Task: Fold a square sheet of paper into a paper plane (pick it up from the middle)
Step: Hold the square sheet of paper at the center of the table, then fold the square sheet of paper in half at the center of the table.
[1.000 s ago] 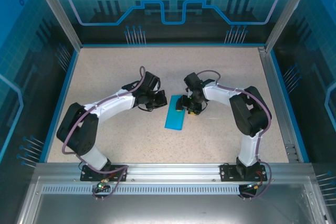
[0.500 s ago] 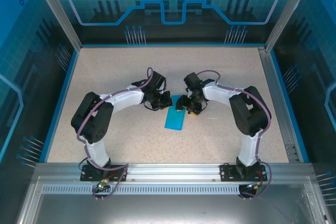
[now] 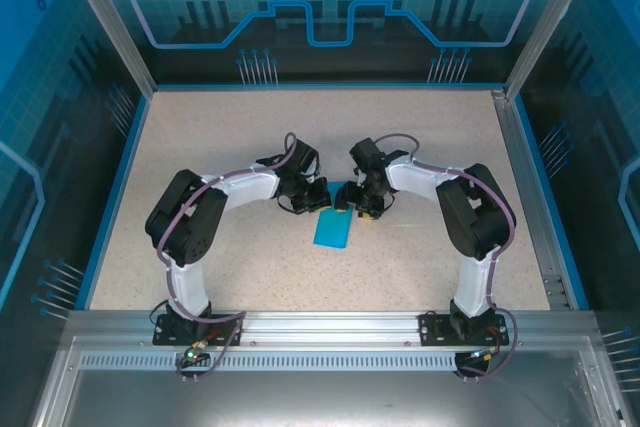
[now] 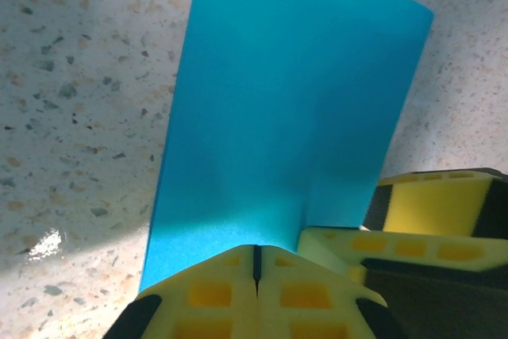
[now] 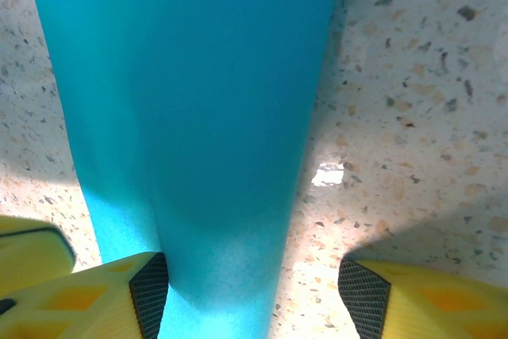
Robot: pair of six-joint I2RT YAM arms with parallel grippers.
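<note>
Left tool [image 3: 318, 197] is closed, with its tips at the edge of the folded sheet of paper [image 3: 332, 231], having advanced from beside it. Right tool [image 3: 352, 203] stands wide astride the sheet, unmoved.

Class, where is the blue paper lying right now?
In the top view, the blue paper lies mid-table, its far end between the left claw and right claw.
</note>
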